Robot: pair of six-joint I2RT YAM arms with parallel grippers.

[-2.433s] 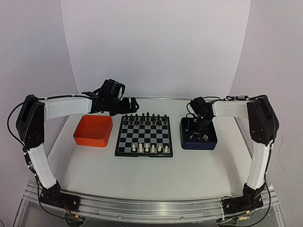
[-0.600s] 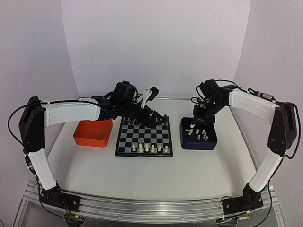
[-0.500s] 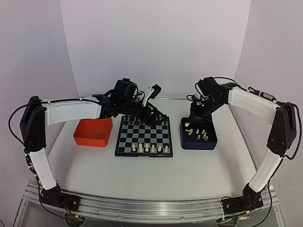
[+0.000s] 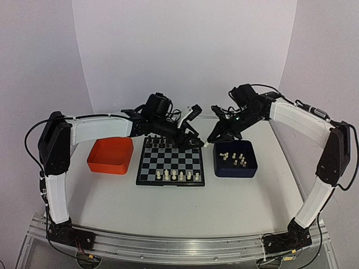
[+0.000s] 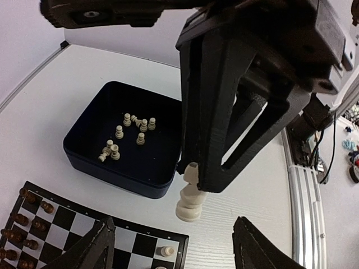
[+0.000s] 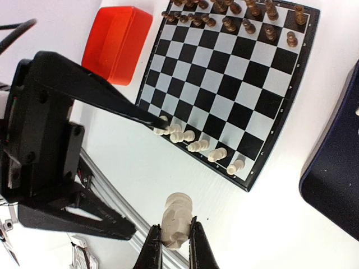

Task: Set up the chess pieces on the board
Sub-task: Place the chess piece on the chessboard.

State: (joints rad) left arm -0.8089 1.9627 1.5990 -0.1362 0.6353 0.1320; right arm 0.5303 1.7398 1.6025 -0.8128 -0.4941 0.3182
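Your right gripper (image 6: 174, 228) clenched on cream chess piece (image 6: 176, 210), between board (image 4: 171, 162) and blue tray (image 5: 118, 174); your left gripper (image 5: 174, 224) released, empty.

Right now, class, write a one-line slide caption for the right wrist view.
Right gripper pinches a white chess piece, with the board and its row of white pieces beyond.

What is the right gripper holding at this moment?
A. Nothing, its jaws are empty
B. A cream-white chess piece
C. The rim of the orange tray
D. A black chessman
B: the right wrist view shows the right gripper shut on a cream-white chess piece, held in the air just off the edge of the board.
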